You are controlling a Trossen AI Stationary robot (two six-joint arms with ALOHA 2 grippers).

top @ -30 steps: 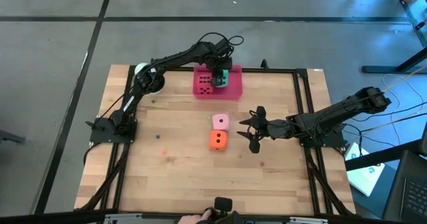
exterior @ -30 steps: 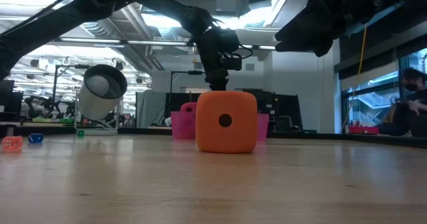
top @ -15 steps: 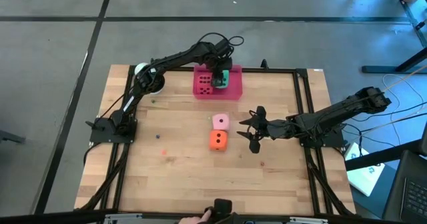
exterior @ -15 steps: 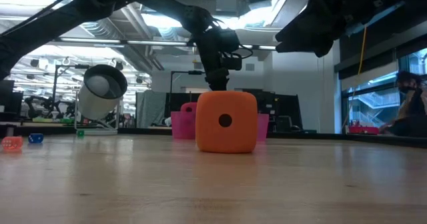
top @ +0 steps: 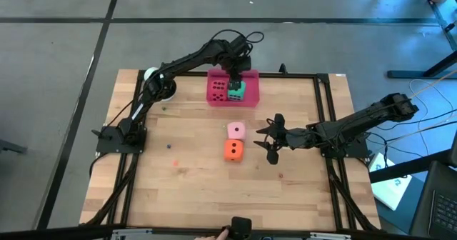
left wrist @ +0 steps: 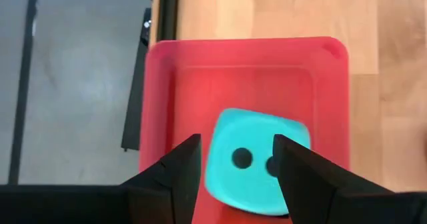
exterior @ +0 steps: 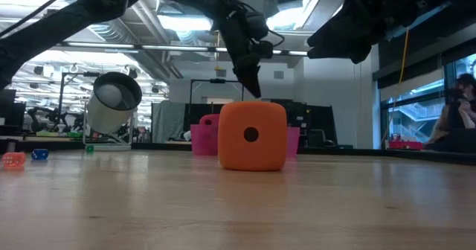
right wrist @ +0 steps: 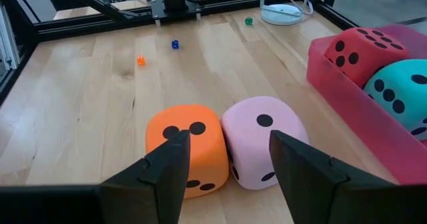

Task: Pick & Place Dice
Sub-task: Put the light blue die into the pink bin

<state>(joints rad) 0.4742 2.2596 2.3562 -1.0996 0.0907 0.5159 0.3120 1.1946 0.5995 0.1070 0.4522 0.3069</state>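
Item: four dice and a pink tray (top: 248,97), recorded from the high view with the table centre as clock hub. The tray is placed at 12 o'clock against the far edge; the red die (top: 219,91) and the green die (top: 238,91) are lodged inside it, side by side. The light pink die (top: 235,131) and the orange die (top: 233,150) are left on the bare wood near the hub, touching, the pink one toward 12. The left gripper (top: 233,73) is noted above the green die, lifted clear since a second ago, when it was pressed down over that die; its fingers are now parted and nothing is carried between them, as the left wrist view confirms. The green die is therefore judged delivered and released. The right gripper (top: 270,138) is parked at 3 o'clock, just beside the two loose dice, fingers spread and empty, unmoved. Two dice are judged outstanding.
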